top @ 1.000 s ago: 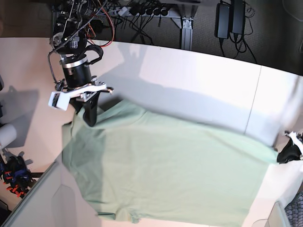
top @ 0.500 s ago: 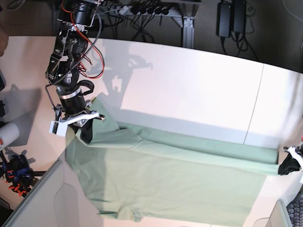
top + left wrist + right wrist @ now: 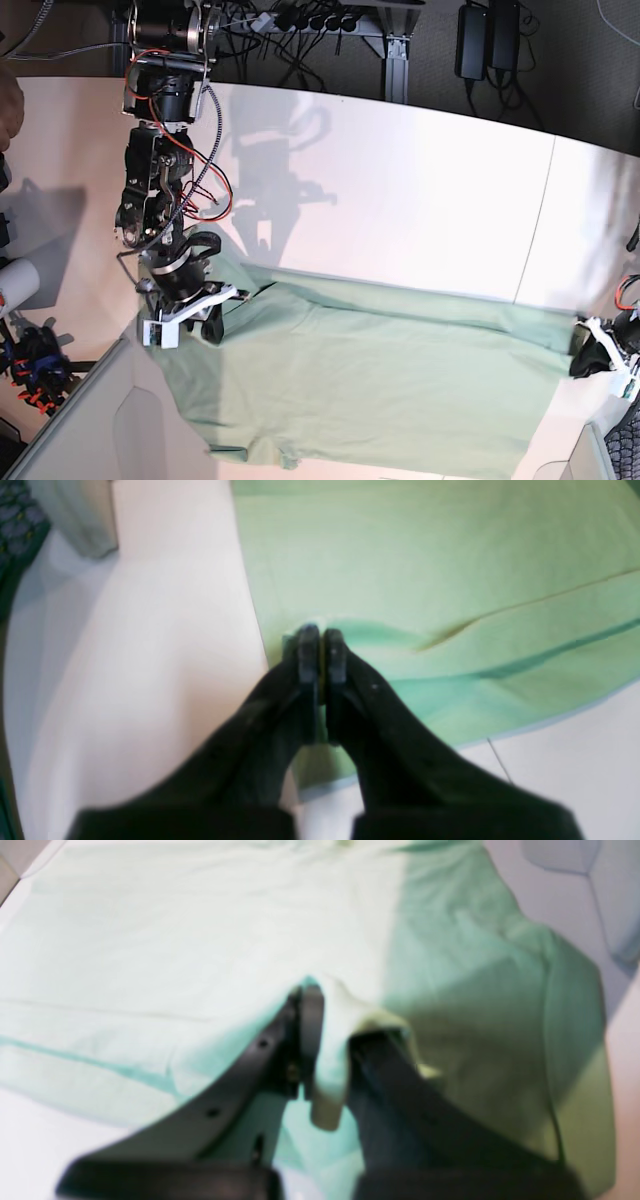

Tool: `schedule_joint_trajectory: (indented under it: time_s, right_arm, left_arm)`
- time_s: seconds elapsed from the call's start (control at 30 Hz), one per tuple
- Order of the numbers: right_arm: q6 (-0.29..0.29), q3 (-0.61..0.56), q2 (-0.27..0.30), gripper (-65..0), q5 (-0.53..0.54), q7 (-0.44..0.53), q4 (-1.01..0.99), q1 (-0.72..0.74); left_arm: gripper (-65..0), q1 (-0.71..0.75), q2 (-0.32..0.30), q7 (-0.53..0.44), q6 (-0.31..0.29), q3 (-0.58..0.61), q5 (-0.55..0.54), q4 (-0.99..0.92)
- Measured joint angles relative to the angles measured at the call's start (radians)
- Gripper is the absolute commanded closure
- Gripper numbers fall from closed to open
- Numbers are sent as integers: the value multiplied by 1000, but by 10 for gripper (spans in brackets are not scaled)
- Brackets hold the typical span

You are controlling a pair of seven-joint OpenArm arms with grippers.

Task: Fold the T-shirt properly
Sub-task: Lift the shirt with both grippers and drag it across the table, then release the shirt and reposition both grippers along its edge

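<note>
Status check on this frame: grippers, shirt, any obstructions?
Left gripper shut on T-shirt edge. Right gripper shut on a bunched fold at the opposite side. Shirt spread on the table, far edge doubled over toward the near side. Nothing blocking.

Both wrist views are blurred; the T-shirt [image 3: 380, 370] buttons and tag cannot be made out

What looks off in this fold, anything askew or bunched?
The T-shirt has a slanted folded edge, higher at the right gripper than at the left gripper. Fabric bunches into a thick wad between the right fingers. No tears or stains visible.
</note>
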Motion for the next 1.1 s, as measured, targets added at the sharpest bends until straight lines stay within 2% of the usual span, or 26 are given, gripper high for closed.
schedule_joint_trajectory:
  time_s: [0.03, 0.07, 0.1, 0.17, 0.2, 0.3, 0.47, 0.53, 0.73, 0.8, 0.9, 1.1]
  right_arm:
    - [0, -11, 0, 0, -13, 8, -16, 11]
    - [0, -22, -1, -79, -37, 31, -31, 19]
    - [1, -30, -1, -196, -58, 46, -45, 23]
    - [0, -45, 0, -390, -95, 79, -60, 22]
    - [0, -53, 2, -444, -99, 92, -67, 21]
    - [0, -69, 1, -443, -101, 115, -72, 22]
    - [0, -55, -3, -443, -101, 127, -72, 22]
    - [0, -18, -3, -443, -100, 99, -64, 21]
    - [-2, 187, -6, -442, 19, -76, 37, 5]
    - [-3, 254, -3, -442, 64, -112, 53, -20]
    - [-8, 317, -1, -441, 108, -149, 52, -89]
    - [9, 319, -11, -441, 188, -159, 53, -226]
  left_arm:
    - [0, -8, -1, -10, 0, 18, 12, 0]
    - [0, -14, -2, -23, 0, 34, 12, 0]
    - [-3, -16, -2, -26, 2, 47, 11, 0]
    - [-116, -12, -1, -25, 11, 62, 11, 0]
    - [-164, -7, -1, -26, 18, 62, 11, 0]
    - [-241, -3, -1, -60, 23, 62, 15, -2]
    - [-244, -8, -2, -73, 26, 60, 10, -2]
    - [-244, -4, -1, -9, 26, 35, -36, -1]
    - [-244, 1, -27, 208, 7, -172, -377, 2]
    - [-244, 11, -35, 274, 6, -217, -449, 3]
    - [-244, 50, -43, 297, 6, -232, -470, 3]
    - [-244, 134, -52, 304, 6, -232, -507, 6]
